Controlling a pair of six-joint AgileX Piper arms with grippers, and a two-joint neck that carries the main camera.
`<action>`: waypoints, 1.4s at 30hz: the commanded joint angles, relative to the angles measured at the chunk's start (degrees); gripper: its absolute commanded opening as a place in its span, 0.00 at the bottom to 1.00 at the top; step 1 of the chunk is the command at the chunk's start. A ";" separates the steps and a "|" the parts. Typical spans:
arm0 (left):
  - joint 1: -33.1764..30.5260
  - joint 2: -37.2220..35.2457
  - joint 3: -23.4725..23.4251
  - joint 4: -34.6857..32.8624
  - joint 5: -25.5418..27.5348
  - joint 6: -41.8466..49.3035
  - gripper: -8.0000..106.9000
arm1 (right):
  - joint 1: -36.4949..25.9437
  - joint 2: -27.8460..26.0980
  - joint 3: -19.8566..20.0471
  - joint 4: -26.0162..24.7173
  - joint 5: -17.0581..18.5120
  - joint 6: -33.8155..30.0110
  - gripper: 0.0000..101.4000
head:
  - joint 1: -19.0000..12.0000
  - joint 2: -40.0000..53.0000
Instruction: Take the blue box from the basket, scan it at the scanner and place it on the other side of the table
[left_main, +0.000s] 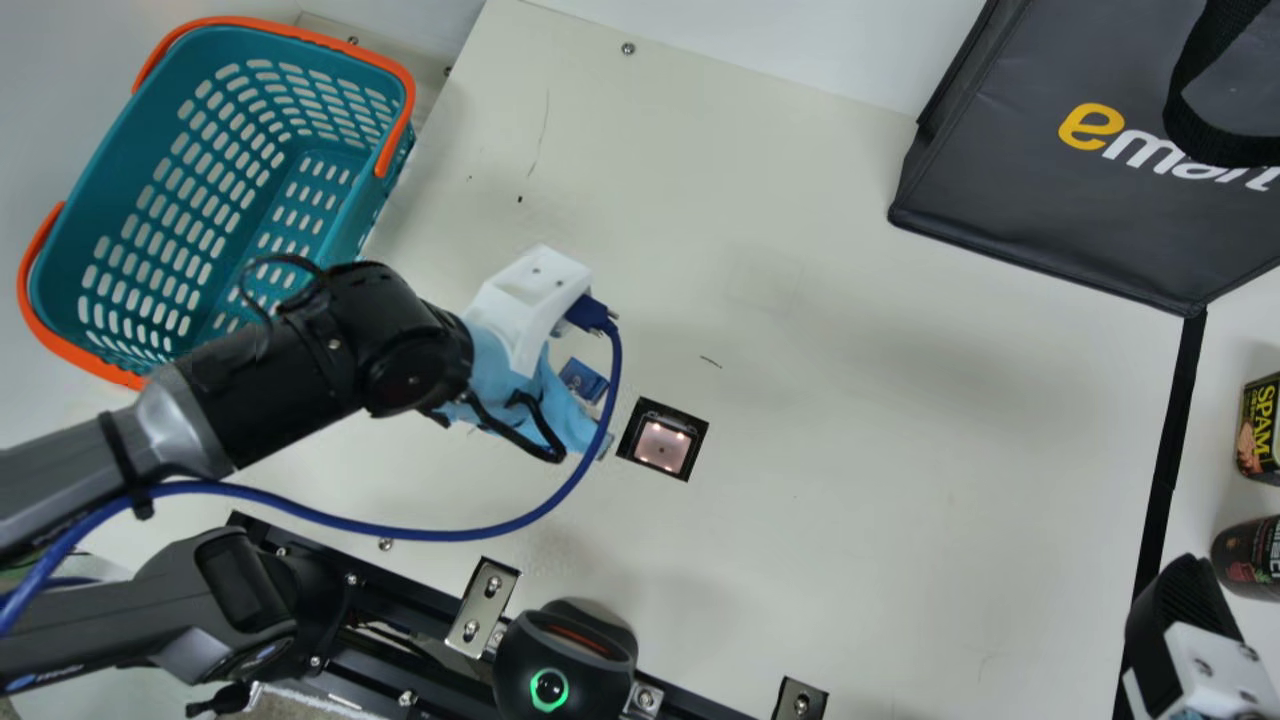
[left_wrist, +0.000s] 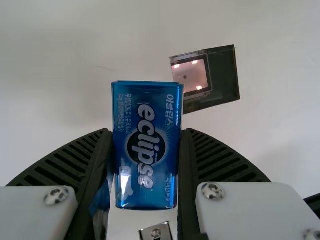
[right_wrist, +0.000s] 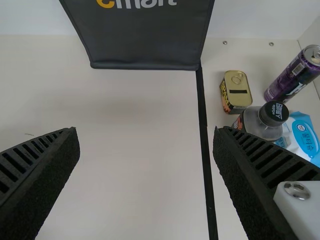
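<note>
Blue box (left_wrist: 147, 145) | pinched by left gripper (left_main: 530, 300) near scanner (left_main: 663, 445) | right gripper (left_main: 1185, 605) spread wide over table (left_main: 850, 450)

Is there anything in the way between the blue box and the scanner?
Nothing visible stands on the table between the blue box in my left hand and the scanner. In the main view, just the hand's own blue cable loops across.

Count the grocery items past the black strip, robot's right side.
4: yellow tin; black-capped bottle beside it; white-and-blue pack next to the bottle; purple can near the bottle. The right gripper may hide more.
</note>
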 joint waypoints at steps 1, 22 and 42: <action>-1.07 0.66 0.05 0.21 -0.83 -2.30 0.00 | 0.00 0.00 0.00 0.00 0.00 0.00 0.94 | -1.66 0.14; -8.92 9.91 -0.83 6.56 -9.93 -21.54 0.00 | 0.00 0.00 0.00 0.00 0.00 0.00 0.94 | -1.66 0.14; -15.48 17.33 -5.06 13.30 -10.52 -34.87 0.00 | 0.00 0.00 0.00 0.00 -0.06 0.00 0.94 | -1.66 0.14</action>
